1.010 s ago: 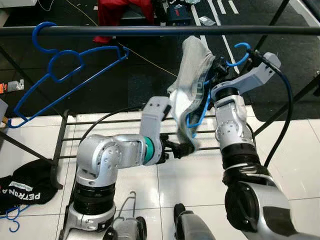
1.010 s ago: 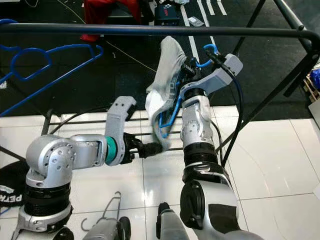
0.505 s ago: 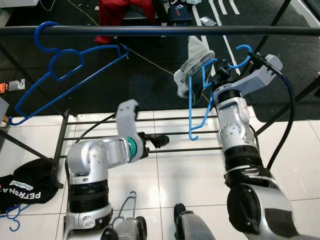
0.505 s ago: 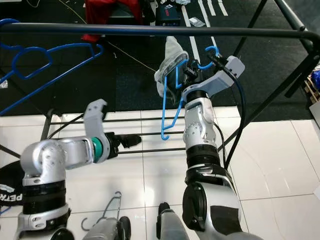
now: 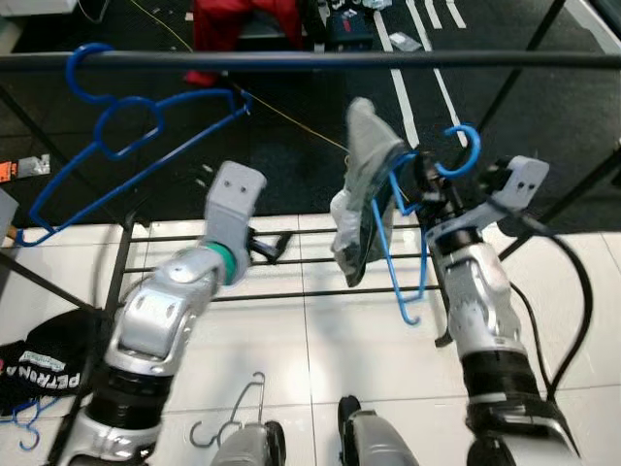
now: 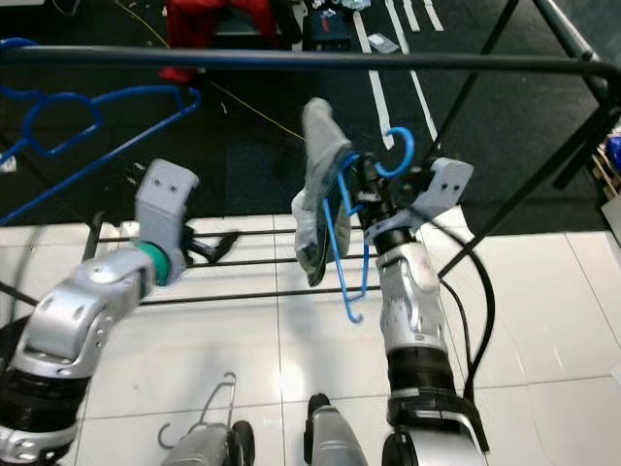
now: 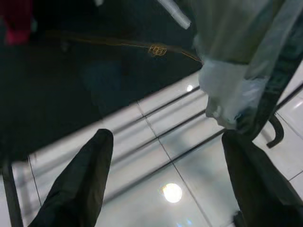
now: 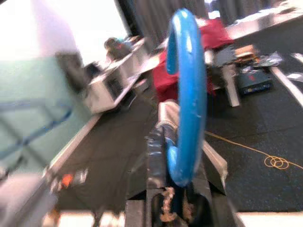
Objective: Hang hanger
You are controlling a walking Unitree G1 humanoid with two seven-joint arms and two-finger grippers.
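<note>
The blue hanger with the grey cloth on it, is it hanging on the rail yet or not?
Not yet. The blue hanger is held by the right gripper, its hook below the rail.

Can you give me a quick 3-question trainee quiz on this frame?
1. True or false: the blue hanger carrying the grey garment already hangs on the black rail.
2. Which claw holds that hanger? A) left B) right C) neither
3. Fill in: the left claw is ____, holding nothing.

Key:
1. False. Its hook sits below the rail, apart from it, gripped by the right claw. A second, empty blue hanger does hang on the rail at the robot's left.
2. B
3. open; its fingers are spread wide above the white floor tiles.
</note>
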